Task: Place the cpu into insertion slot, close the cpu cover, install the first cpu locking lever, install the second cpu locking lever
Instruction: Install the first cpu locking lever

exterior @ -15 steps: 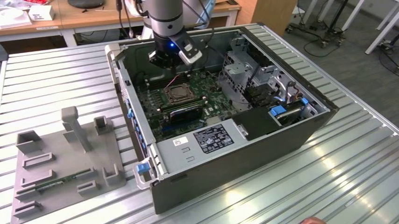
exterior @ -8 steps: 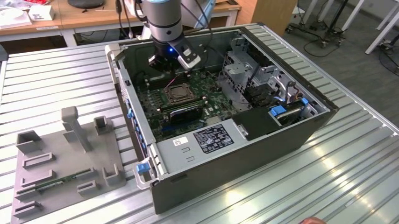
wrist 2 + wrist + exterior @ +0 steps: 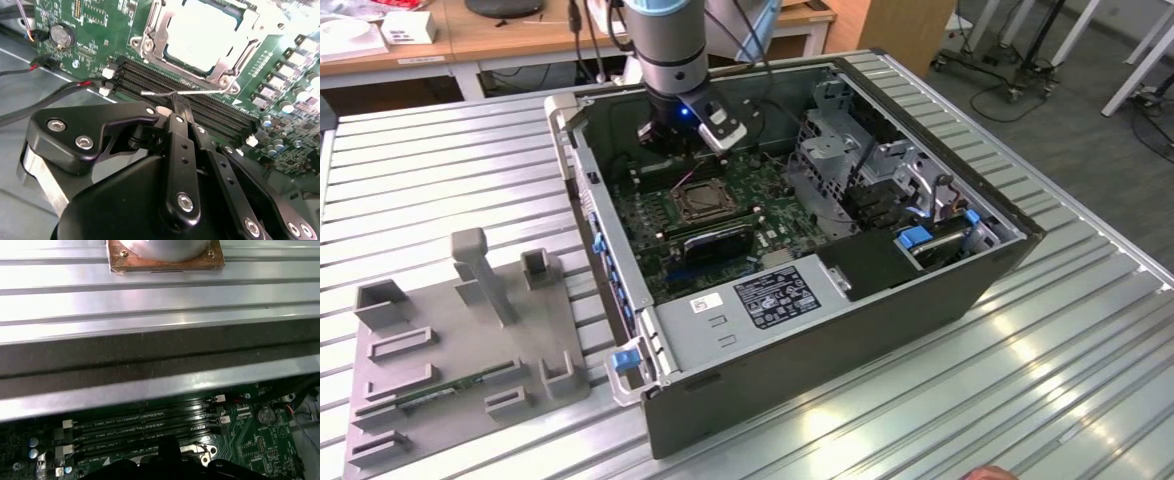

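Claw (image 3: 176, 100) is clamped shut on the thin locking lever (image 3: 152, 93), just above the memory slots (image 3: 145, 80). Chip (image 3: 200, 35) is seated under the closed cover (image 3: 152, 37), beside those slots on the green board (image 3: 90, 30).

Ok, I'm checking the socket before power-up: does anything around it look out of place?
Yes: a thin silvery locking lever juts across the memory slots instead of lying tucked along the cpu cover. The hand is closed on it. The cpu itself sits flat under the cover.
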You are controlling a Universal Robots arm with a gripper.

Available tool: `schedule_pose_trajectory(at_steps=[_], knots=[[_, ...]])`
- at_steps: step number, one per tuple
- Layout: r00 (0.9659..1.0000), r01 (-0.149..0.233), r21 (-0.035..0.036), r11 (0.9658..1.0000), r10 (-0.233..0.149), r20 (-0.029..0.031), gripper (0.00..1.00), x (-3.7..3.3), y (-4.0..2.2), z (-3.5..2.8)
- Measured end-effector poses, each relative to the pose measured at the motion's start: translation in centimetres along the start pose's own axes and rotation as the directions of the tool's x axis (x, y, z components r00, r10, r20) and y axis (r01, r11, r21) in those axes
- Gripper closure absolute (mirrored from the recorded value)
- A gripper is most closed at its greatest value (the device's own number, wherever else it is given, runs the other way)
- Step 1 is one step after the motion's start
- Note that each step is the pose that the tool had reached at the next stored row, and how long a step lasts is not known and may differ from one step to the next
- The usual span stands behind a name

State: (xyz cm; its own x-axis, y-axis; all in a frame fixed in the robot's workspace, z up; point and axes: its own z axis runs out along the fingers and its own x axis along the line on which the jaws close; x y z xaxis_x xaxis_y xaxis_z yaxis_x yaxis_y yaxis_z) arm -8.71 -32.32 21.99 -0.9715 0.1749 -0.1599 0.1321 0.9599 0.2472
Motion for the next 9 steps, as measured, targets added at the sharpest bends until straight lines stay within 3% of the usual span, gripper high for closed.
schedule_pose_trajectory(at_steps=[9], knots=[[1.0,0.001,0.0031,1.0,-0.001,0.0003,0.89,0.02,0.12,0.06]])
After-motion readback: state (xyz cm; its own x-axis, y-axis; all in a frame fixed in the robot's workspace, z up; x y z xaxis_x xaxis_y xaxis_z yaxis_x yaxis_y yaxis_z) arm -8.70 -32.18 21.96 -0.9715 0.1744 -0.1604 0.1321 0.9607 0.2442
